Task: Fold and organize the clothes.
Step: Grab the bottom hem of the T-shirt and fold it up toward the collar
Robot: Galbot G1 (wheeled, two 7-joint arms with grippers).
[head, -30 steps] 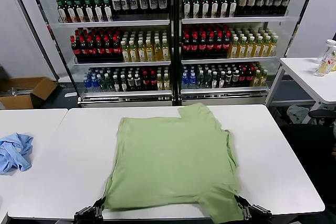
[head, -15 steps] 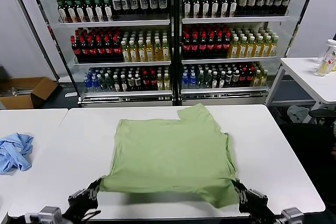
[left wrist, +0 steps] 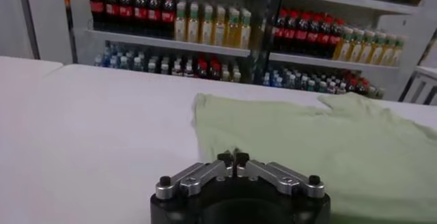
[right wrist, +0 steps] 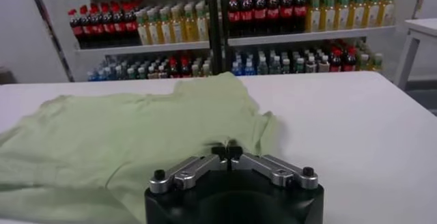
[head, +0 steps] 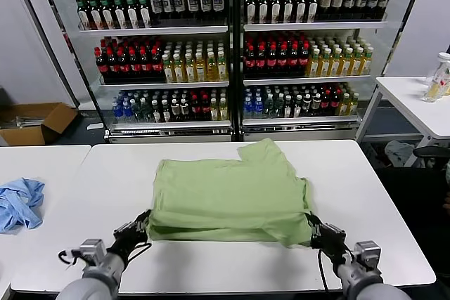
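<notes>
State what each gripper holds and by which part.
Left gripper pinches the green shirt at its near left corner; right gripper pinches its near right corner.

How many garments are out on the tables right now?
2. The green shirt lies on the middle table, held at its near corners by the left hand and right hand. A blue garment sits on the left table.
</notes>
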